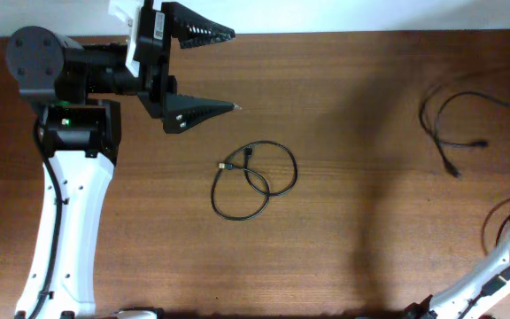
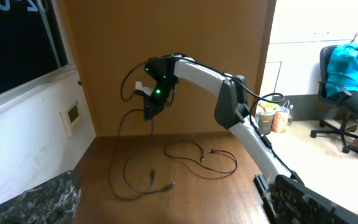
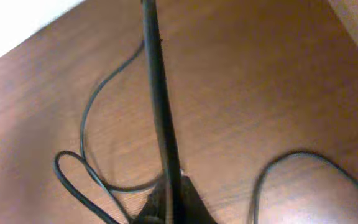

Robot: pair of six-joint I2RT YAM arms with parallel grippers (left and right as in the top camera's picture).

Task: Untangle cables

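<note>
Black looped cord, lying at the centre of the wooden counter. Second black cord, held up by the right gripper, near the far-right corner. Left gripper, far side, a little left of centre, fingers spread wide, empty. Right gripper: fingers nearly shut.

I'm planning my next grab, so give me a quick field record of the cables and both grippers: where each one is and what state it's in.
coiled cable: at the table centre, looped over itself, with plug ends at the upper left of the loops
second cable: near the table's right edge, held up by the right gripper, apart from the coiled cable
left gripper: open and empty, up-left of the coiled cable in the overhead view, not touching it
right gripper: up off the table in the left wrist view; nearly shut
table: brown wood
</note>
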